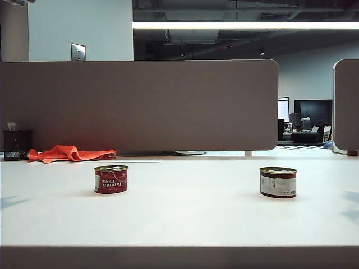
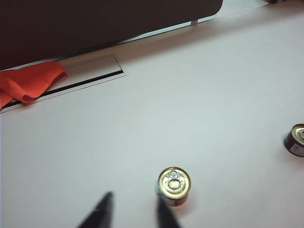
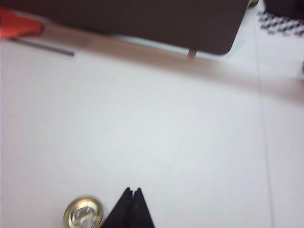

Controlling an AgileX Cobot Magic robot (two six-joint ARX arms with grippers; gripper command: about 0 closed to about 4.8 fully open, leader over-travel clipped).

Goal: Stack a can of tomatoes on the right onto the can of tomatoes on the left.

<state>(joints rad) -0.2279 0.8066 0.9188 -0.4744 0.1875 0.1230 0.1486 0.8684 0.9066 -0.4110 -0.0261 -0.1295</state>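
Two short tomato cans stand upright on the white table point(image 1: 185, 213), far apart. The left can point(image 1: 110, 179) is red with a gold pull-tab lid, and the left wrist view shows it from above point(image 2: 174, 185). My left gripper point(image 2: 134, 197) hovers above the table, open and empty, with one finger point(image 2: 164, 213) just beside that can. The right can point(image 1: 277, 181) has a white-and-red label and sits at the edge of the left wrist view point(image 2: 297, 139). My right gripper point(image 3: 133, 189) is shut on nothing, with the left can's lid point(image 3: 84, 213) blurred beside it. Only a tip of my left arm shows in the exterior view.
An orange cloth point(image 1: 70, 153) lies at the back left by a narrow slot in the table point(image 2: 90, 78). A dark cup point(image 1: 17, 144) stands at the far left. A brown divider panel point(image 1: 140, 103) closes off the table's back.
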